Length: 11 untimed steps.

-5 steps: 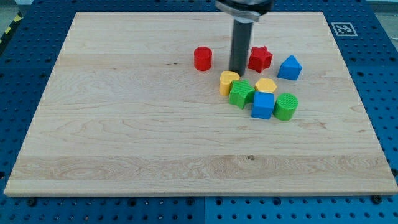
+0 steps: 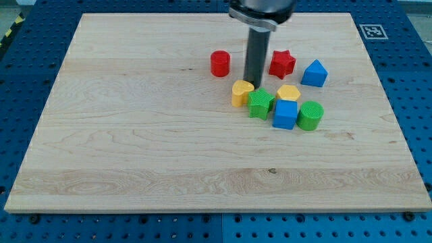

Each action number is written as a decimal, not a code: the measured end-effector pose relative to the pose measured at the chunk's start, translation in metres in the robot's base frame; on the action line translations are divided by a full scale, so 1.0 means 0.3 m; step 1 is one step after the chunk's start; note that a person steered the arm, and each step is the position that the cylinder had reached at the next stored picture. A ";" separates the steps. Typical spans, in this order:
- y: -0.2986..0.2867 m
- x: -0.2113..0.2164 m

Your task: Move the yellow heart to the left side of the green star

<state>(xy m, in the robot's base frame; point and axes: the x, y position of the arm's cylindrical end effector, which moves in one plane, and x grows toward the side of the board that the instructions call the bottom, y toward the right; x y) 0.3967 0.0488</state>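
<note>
The yellow heart [image 2: 241, 92] lies on the wooden board, touching the left side of the green star [image 2: 260, 102]. My tip [image 2: 254, 85] stands just above and between them, against the heart's upper right edge and close to the star's top. The dark rod rises from there to the view's top.
A red cylinder [image 2: 220, 63] lies up-left of the rod, a red star [image 2: 282, 64] to its right and a blue house-shaped block [image 2: 314, 73] further right. A yellow hexagon [image 2: 289, 93], a blue cube [image 2: 285, 114] and a green cylinder [image 2: 310, 115] crowd the green star's right.
My tip has moved slightly left and down. The yellow heart has slid a little left and down along the green star's left side.
</note>
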 end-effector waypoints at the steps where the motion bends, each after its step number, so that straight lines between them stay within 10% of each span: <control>1: -0.079 -0.028; 11: -0.167 0.154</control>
